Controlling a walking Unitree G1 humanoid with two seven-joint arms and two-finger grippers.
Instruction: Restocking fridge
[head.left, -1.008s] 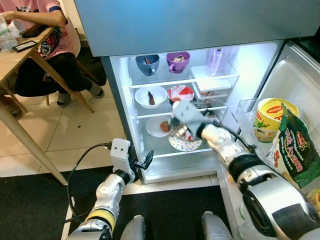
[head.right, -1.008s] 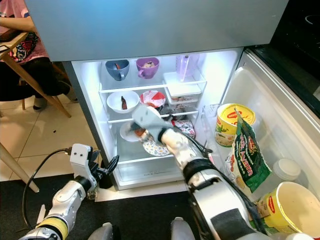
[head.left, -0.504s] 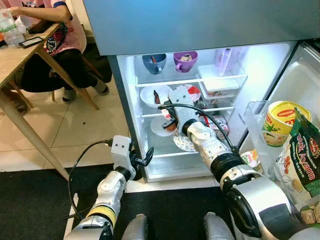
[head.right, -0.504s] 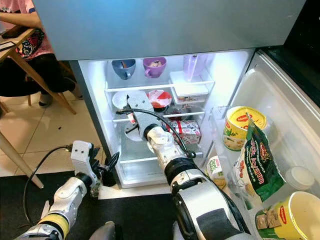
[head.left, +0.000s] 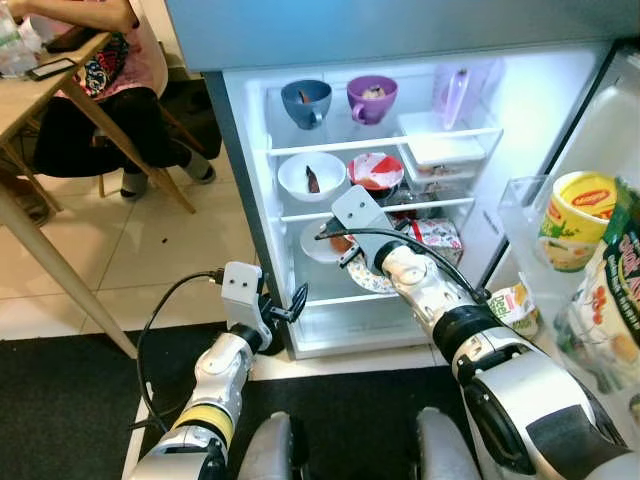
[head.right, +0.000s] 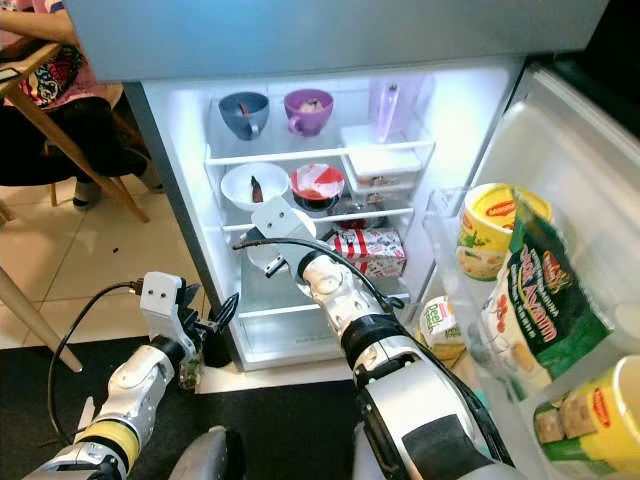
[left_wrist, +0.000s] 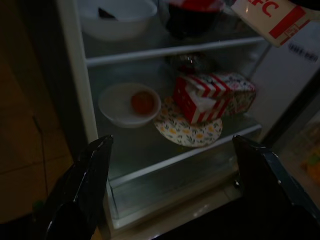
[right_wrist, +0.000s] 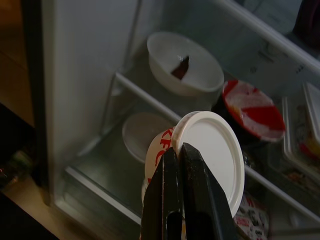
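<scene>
Lit fridge shelves (head.left: 330, 212) are faced, where a white-lidded KFC cup (right_wrist: 205, 150) is pinched by the right gripper's (right_wrist: 181, 152) closed fingers above a white bowl (left_wrist: 129, 104). The left gripper (left_wrist: 172, 150) is held spread wide, empty, before the lower shelf.

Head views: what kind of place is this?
Most likely a home kitchen or dining area. An open fridge stocked with bowls and leftovers, a wooden dining table with a person seated at it, and a tiled floor. The right pincer holds a KFC cup at the shelves.
</scene>
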